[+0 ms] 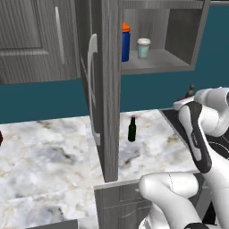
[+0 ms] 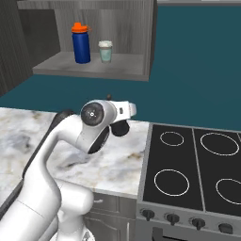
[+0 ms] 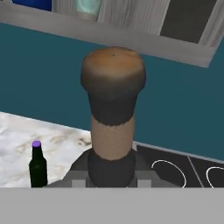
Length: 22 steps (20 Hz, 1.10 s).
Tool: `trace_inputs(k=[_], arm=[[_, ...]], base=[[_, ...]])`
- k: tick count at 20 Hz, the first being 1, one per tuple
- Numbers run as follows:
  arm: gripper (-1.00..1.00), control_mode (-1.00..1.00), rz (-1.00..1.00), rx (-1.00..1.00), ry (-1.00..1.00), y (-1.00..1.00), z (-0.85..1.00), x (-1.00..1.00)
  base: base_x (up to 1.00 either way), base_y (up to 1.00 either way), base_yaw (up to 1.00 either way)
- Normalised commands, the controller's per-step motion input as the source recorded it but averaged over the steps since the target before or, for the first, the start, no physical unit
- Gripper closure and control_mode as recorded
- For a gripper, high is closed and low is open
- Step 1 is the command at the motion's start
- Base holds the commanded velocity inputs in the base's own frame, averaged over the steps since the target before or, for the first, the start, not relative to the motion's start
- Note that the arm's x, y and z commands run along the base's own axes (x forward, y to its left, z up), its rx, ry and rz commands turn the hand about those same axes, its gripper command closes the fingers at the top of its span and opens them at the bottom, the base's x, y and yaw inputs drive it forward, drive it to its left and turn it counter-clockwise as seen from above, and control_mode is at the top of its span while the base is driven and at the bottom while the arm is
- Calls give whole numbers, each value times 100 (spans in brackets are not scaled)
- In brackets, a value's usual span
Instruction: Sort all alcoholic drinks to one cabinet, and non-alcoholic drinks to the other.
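Clenched on the squat bottle's (image 3: 113,105) neck, the claw (image 3: 111,173) is hovering beside the stove (image 2: 193,164), risking a slip or knocking the slim bottle (image 1: 132,129) standing on the tabletop (image 1: 53,152).

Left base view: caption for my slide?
Blue bottle and lidded cup on the open cabinet's shelf; green bottle on the marble counter.

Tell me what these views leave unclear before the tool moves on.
- Round-bodied bottle: the hand view shows its neck and cork; the body is cut off below.
- Tool: in the left base view the arm hides it; only the bottle's tip pokes out.
- Blue bottle: the open cabinet door covers its left side in the left base view.
- Slim green bottle: label too small to read.
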Motion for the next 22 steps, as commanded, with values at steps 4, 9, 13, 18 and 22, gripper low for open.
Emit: trace_inputs(k=[4,9,13,18,22], arm=[[100,-100,1,-1,14,5,52,-6],[100,-100,0,-1,7,13,18,-8],[100,-100,0,0,0,0,0,-18],[100,-100,0,0,0,0,0,-3],[100,-100,0,0,4,0,0,0]], base=[[0,0,0],[0,0,0],[0,0,0],[0,0,0],[0,0,0]])
